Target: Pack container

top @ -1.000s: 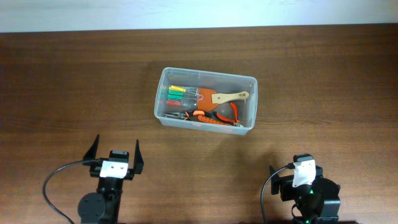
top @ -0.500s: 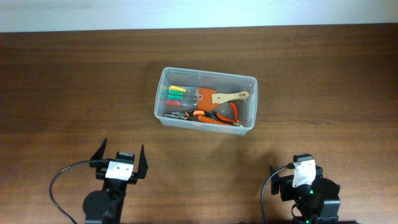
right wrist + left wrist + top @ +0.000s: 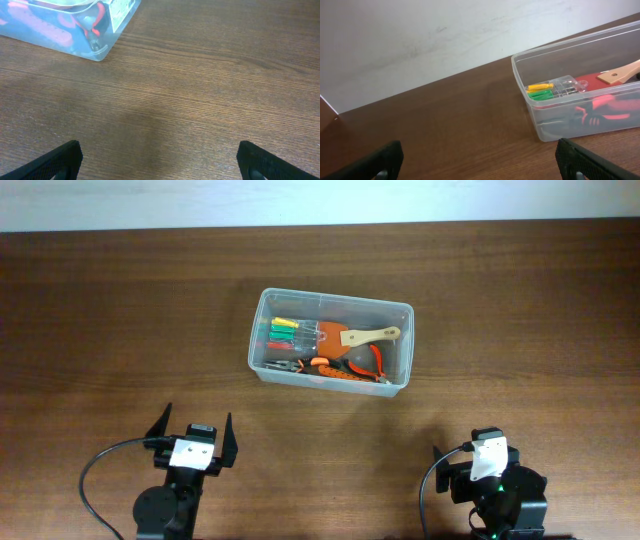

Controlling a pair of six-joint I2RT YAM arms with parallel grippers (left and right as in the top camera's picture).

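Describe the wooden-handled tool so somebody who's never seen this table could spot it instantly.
On the dark wooden table, find the clear plastic container. In its right half, the wooden-handled tool lies on top of the others. It is the only pale bare wood among orange, green and yellow handles.

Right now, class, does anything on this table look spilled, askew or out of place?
Nothing stands out. The container sits upright on the table, with the screwdrivers, brush and pliers all lying inside; nothing is spilled.
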